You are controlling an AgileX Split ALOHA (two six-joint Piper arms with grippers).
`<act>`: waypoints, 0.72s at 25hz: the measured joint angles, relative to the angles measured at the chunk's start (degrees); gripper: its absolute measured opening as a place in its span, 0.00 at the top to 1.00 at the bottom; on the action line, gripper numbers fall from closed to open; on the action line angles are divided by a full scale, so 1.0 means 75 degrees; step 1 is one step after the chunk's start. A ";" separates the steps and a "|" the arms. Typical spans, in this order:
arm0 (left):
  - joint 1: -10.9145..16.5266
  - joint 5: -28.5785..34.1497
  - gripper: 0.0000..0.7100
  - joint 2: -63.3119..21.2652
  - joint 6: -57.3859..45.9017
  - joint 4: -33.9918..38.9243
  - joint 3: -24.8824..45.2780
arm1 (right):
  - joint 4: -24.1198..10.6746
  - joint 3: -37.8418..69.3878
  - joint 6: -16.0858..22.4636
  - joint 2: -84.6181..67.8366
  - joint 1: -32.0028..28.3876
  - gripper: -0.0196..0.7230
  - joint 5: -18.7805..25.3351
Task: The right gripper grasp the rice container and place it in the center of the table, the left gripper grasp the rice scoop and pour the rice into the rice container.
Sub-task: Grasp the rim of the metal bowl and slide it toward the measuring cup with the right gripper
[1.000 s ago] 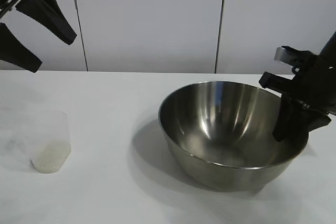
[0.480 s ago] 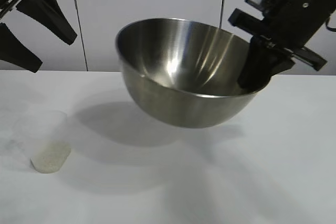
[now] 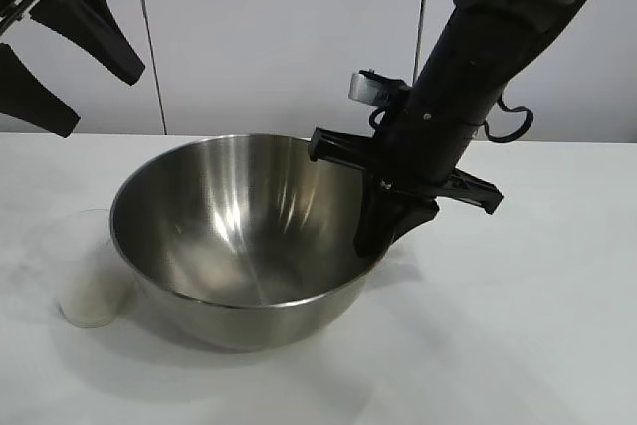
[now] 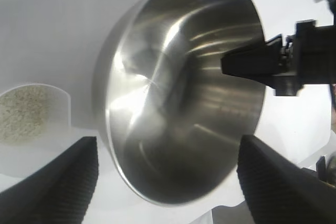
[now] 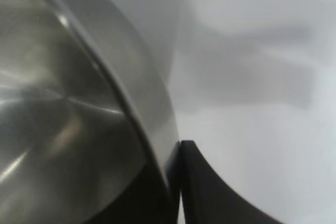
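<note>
The right gripper [image 3: 373, 236] pinches the right rim of the rice container [image 3: 239, 236], one finger inside the wall and one outside. The steel bowl sits on the white table [image 3: 518, 325], touching or just beside the rice scoop [image 3: 90, 271] holding rice [image 4: 21, 114]. The left gripper [image 4: 168, 182] hangs spread wide above.

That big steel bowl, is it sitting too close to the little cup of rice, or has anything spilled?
No spill shows. The steel bowl, with the right claw pinching its rim, sits tight beside the plastic cup, partly hiding it. The rice is all inside the cup. The left claw hangs open above.
</note>
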 joint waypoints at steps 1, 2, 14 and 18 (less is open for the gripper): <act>0.0000 0.0000 0.25 0.0000 0.0000 0.0000 0.0000 | -0.0108 0.0000 0.0034 0.0019 0.0000 0.95 -0.0026; 0.0000 0.0000 0.25 0.0000 0.0000 0.0000 0.0000 | -0.0134 0.0000 0.0047 0.0019 0.0000 0.95 -0.0042; 0.0000 0.0000 0.25 0.0000 0.0000 0.0000 0.0000 | -0.0875 -0.1521 0.0370 -0.0001 0.0000 0.30 0.0998; 0.0000 0.0000 0.25 0.0000 0.0000 0.0000 0.0000 | -0.2314 -0.2758 0.1016 -0.0001 -0.0046 0.29 0.1198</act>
